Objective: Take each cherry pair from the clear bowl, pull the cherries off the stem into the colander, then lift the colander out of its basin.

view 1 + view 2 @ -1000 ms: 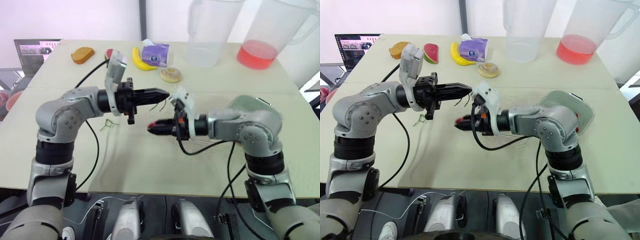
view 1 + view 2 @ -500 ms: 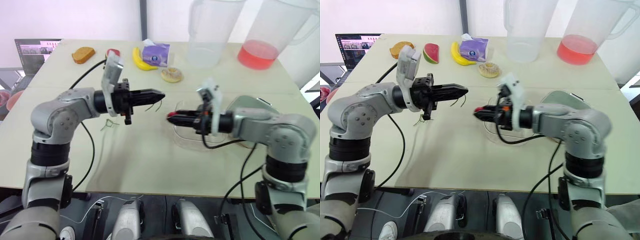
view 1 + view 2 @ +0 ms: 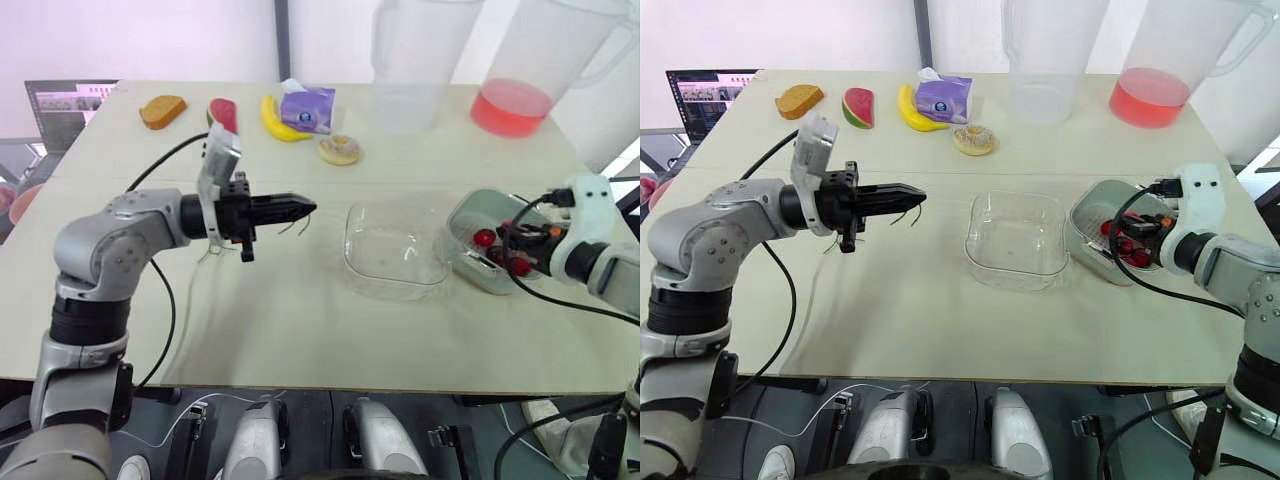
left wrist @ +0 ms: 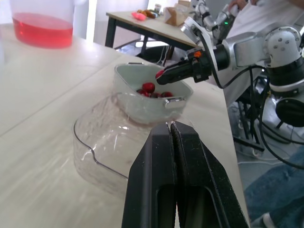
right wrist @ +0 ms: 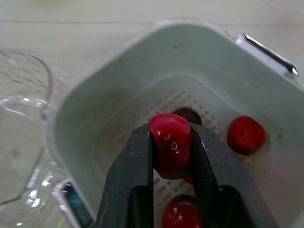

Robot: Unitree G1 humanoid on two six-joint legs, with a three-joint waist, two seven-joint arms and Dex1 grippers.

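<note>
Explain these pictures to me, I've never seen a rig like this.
It's a two-armed humanoid robot at a table. Two pictures come from its head cameras, looking down over both arms; the other two from a camera on each wrist, looking along that hand's fingers. The left hand is shut on a stem. The right hand pinches a cherry over the colander, which sits in its basin with more cherries. Between them stands an empty clear bowl. Beyond stand a banana and two jugs.

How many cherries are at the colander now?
4: held cherry in the right end effector, over the colander; three loose cherries inside it, one shadowed. Others may be hidden.
</note>
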